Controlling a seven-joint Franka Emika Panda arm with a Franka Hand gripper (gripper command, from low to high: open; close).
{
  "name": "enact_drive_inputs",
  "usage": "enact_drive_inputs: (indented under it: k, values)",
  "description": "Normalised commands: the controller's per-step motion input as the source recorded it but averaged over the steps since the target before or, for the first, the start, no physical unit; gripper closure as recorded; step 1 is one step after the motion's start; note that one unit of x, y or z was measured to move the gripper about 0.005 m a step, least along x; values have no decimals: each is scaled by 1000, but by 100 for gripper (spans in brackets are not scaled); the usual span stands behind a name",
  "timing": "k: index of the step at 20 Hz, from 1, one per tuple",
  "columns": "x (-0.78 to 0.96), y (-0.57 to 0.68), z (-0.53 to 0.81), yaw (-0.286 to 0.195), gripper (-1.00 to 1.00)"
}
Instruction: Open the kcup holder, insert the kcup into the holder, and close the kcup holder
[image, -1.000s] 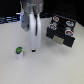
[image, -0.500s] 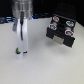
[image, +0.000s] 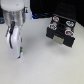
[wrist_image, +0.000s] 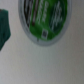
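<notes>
Since the earlier frame my arm has swung toward the exterior view's left and descended. My gripper (image: 16, 50), jaw spacing indeterminable, stands over the kcup (wrist_image: 44, 19), green top facing the wrist camera, well apart from the kcup holder (image: 61, 30), whose drawer stands open.

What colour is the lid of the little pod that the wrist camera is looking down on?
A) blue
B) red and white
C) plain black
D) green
D: in the wrist view the round top of the kcup is clearly green with pale markings, lying on the white table.
</notes>
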Motion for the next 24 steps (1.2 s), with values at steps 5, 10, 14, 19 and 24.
enact_drive_inputs:
  k: [5, 10, 14, 19, 24]
  values:
    - [100, 62, -111, -227, -100]
    - [63, 107, -1, -171, -100]
    - [-10, 0, -19, -27, 100]
    - [0, 0, 0, 0, 100]
    - [3, 153, 361, 0, 100]
